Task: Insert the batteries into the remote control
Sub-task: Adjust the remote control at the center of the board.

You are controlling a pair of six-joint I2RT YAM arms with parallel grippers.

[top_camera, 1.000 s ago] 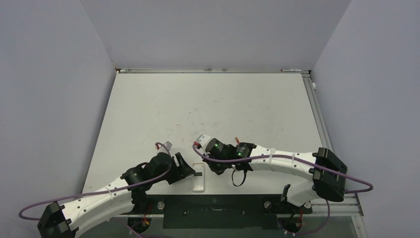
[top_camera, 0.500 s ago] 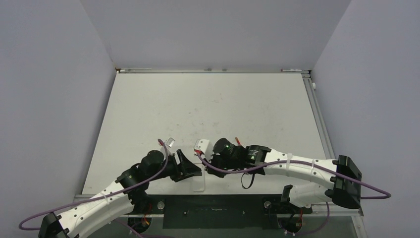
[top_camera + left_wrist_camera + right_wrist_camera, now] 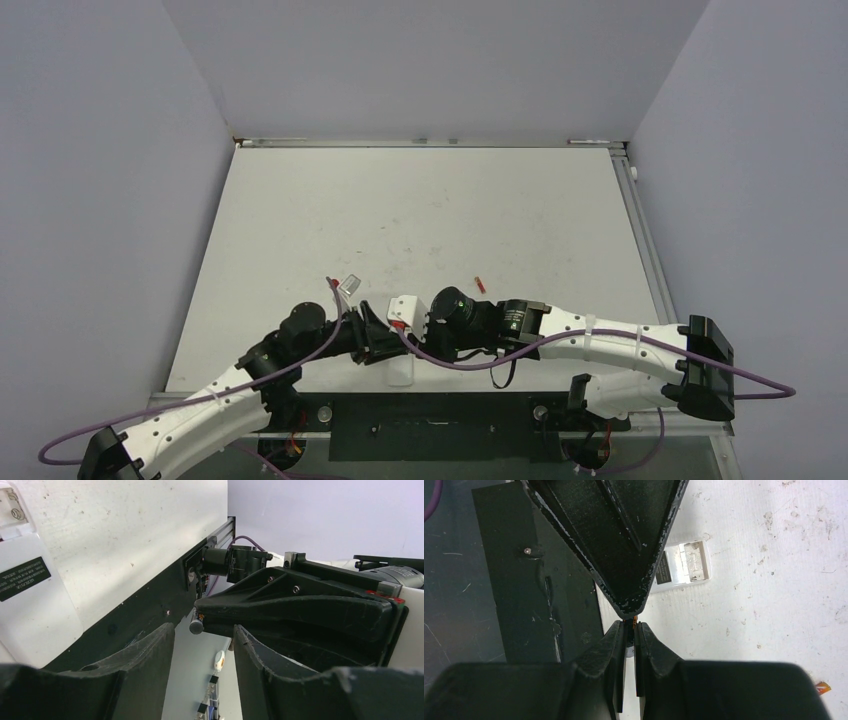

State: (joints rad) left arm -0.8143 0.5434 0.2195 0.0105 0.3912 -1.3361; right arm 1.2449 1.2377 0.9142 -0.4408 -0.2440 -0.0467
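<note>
Top view: desk, white, scuffed. My left fingers and my right fingers meet tip to tip over its near edge, about the middle. Remote control, white, lies flat on the desk under that meeting point, its near end at the desk's edge. Small red scrap lies on the desk well apart, farther back and to the right. Left wrist view: my left fingers stand partly open, with nothing gripped between them. Just beyond their gap, the tips of my right fingers pinch a battery, slim and dark, grey end toward the lens. Remote control is at the left, back up, black label showing. Right wrist view: my right fingers are closed to a sliver on the battery, which peeks out at their tips. The left fingers' tip comes right up to it; I cannot tell whether they touch. Remote control lies just beyond, battery compartment uncovered.
</note>
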